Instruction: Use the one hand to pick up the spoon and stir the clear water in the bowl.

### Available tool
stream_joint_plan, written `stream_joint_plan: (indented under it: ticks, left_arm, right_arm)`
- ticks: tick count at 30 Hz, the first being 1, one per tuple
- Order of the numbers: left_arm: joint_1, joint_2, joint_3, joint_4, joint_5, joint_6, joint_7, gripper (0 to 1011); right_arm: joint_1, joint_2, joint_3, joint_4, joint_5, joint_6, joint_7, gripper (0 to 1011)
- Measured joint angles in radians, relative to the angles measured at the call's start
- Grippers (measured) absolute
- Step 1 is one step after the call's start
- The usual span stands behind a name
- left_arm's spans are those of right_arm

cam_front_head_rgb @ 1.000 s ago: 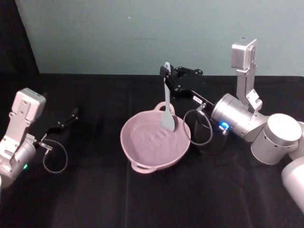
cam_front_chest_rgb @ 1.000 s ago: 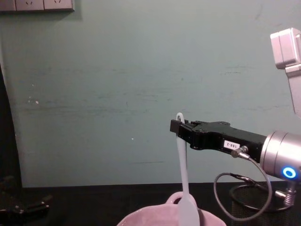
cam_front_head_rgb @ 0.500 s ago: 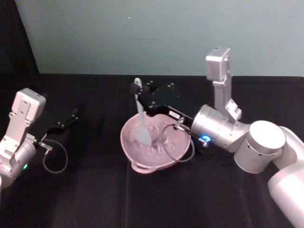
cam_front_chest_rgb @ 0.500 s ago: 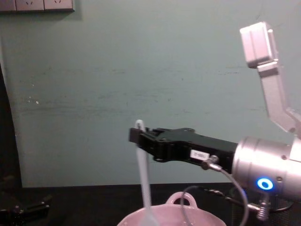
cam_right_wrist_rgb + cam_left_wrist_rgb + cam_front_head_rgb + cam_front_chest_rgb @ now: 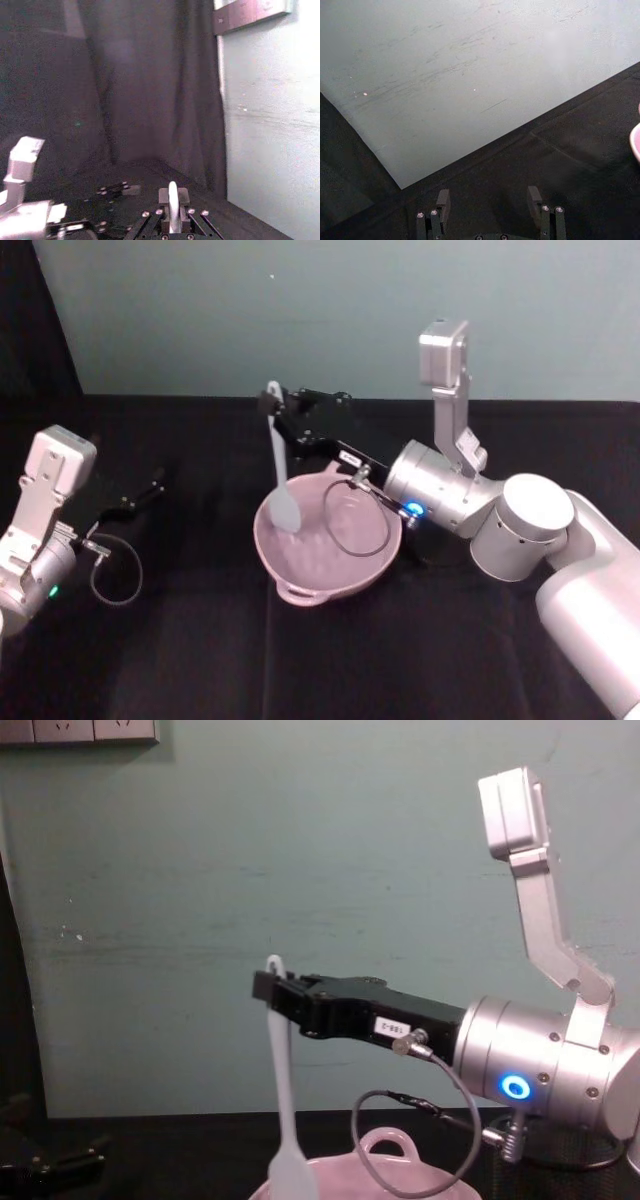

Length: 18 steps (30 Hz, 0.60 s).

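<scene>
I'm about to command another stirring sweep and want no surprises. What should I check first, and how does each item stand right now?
1. Grip: right gripper shut on the long white plastic spoon near its handle end, spoon about upright: ok.
2. Placement: spoon head inside the pale pink ceramic bowl, near its left wall: ok.
3. Depth: head dipped in the clear water: cannot tell.
4. Cable: black cable loop at the right wrist hangs over the bowl; clear of the water: cannot tell.
5. Parking: left gripper open, at the left of the black-draped table, away from the bowl: ok.
</scene>
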<state>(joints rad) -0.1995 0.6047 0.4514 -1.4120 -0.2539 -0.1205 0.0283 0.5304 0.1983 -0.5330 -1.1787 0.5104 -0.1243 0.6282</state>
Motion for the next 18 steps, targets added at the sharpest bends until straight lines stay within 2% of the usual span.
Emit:
stream_joint_plan:
  ticks: [3, 9, 18]
  left_arm:
    - [0.000, 0.000, 0.000, 0.000, 0.000, 0.000, 0.000, 1011]
    - [0.000, 0.000, 0.000, 0.000, 0.000, 0.000, 0.000, 1011]
    - [0.000, 0.000, 0.000, 0.000, 0.000, 0.000, 0.000, 1011]
  right_arm:
    - [0.012, -0.006, 0.017, 0.045, 0.010, -0.019, -0.001, 116]
    - [0.006, 0.007, 0.049, 0.064, 0.014, -0.034, -0.025, 116]
    - [-0.058, 0.068, 0.106, -0.026, 0.015, -0.028, -0.074, 116]
